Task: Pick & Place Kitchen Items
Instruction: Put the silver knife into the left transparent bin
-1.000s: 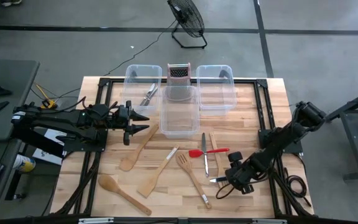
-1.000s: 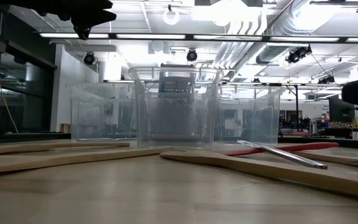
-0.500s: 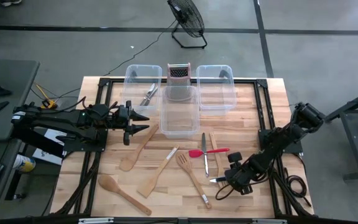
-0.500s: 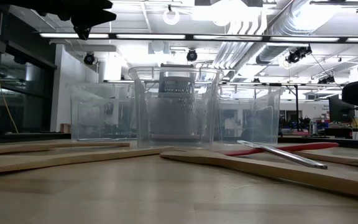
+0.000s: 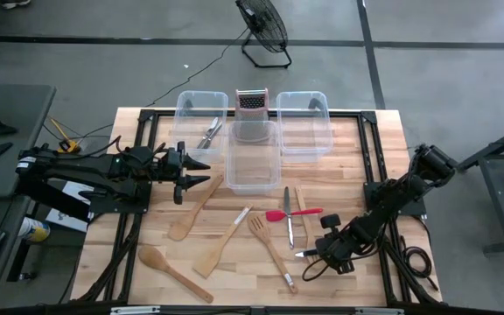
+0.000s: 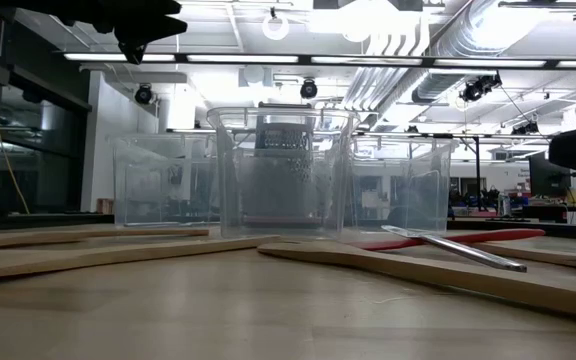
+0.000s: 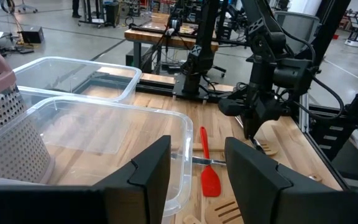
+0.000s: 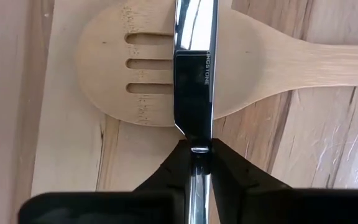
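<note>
While your right gripper (image 8: 193,151) sat low at the table's (image 5: 147,280) right front, its fingers were clamped on a silver knife (image 8: 193,68) lying across the slotted wooden spatula (image 8: 160,68). Your left gripper (image 5: 198,172) hovered with fingers apart beside the middle clear bin (image 5: 252,179).

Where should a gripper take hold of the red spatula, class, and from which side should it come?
Grip the red spatula on its thin handle toward the table's right, coming straight down from above, fingers across the handle. It lies flat, and a knife crosses it near the head, so the handle's far end is probably the clearest part to pinch.
</note>
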Controlling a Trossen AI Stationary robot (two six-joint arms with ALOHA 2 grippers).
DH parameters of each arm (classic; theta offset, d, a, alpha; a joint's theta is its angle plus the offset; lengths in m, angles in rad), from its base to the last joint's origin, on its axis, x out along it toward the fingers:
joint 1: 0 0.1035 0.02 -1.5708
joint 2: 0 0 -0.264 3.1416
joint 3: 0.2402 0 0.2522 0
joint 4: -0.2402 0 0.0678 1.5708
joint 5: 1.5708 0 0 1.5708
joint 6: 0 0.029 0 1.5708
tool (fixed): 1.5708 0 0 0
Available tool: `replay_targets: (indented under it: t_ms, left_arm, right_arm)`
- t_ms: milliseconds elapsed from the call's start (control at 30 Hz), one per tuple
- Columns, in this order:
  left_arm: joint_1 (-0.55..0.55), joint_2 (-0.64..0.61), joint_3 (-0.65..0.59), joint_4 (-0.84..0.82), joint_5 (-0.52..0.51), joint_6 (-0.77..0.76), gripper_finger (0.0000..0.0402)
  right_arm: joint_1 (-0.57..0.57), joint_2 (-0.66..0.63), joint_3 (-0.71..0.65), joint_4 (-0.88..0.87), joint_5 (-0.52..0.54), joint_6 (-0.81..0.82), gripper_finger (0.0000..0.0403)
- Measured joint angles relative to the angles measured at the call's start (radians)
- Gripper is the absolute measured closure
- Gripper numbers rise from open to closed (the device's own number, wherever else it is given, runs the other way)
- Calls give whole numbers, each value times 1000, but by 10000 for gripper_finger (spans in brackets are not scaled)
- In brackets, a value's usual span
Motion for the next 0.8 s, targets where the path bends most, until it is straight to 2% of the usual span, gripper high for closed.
replay_targets:
  t_ms: [467,800]
  left_arm:
    - [0,0,0,0,0,0,250]
    - [0,0,0,0,0,0,250]
  right_arm:
    - [-32,-132,-6,-84,-51,119,371]
    - [-100,-377,-5,-53,-43,157,371]
